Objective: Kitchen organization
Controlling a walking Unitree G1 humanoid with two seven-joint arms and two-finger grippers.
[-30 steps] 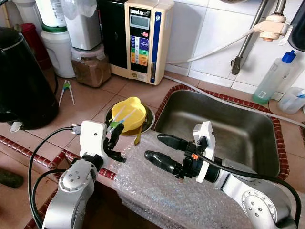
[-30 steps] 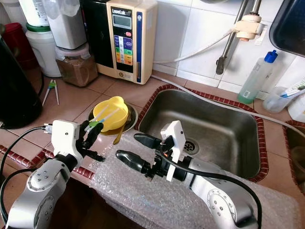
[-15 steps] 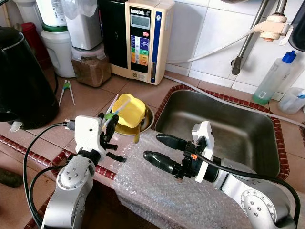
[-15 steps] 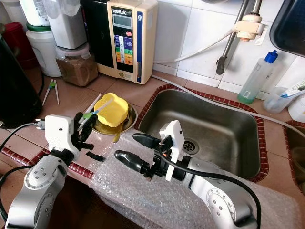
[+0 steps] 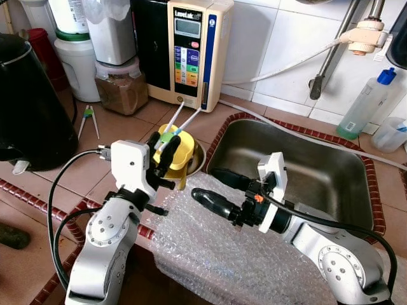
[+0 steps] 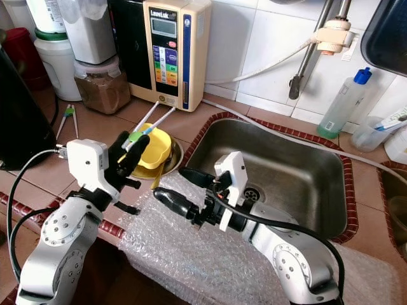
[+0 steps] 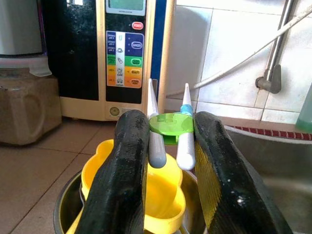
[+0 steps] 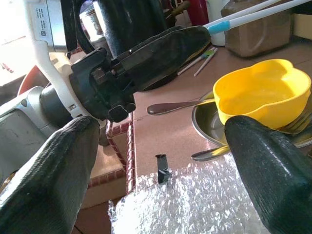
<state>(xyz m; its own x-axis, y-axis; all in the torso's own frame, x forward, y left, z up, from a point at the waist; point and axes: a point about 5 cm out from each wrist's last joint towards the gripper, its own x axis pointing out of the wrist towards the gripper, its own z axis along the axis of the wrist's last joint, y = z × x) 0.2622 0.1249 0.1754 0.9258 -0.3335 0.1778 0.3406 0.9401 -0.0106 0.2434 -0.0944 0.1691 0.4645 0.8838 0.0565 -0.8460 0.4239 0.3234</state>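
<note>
My left gripper (image 5: 162, 145) is shut on a pair of white training chopsticks (image 5: 176, 122) joined by a green clip (image 7: 170, 124). It holds them just above a yellow flower-shaped bowl (image 5: 180, 151), which sits in a metal bowl (image 5: 197, 166) on the tiled counter. The chopstick tips point back toward the water ionizer (image 5: 194, 51). My right gripper (image 5: 205, 183) is open over a sheet of bubble wrap (image 5: 210, 248), close to the right of the bowls, with nothing between its fingers (image 8: 48, 180).
The steel sink (image 5: 305, 171) lies to the right. A black kettle (image 5: 28, 108) stands at the left, with jars behind it and a second pair of chopsticks (image 5: 89, 121) on the counter. A spoon (image 8: 175, 106) rests by the metal bowl. A spray bottle (image 5: 362, 105) stands at the back right.
My left gripper has risen and swung right with the chopsticks, from beside the bowls to just above the yellow bowl. The right gripper has barely shifted.
</note>
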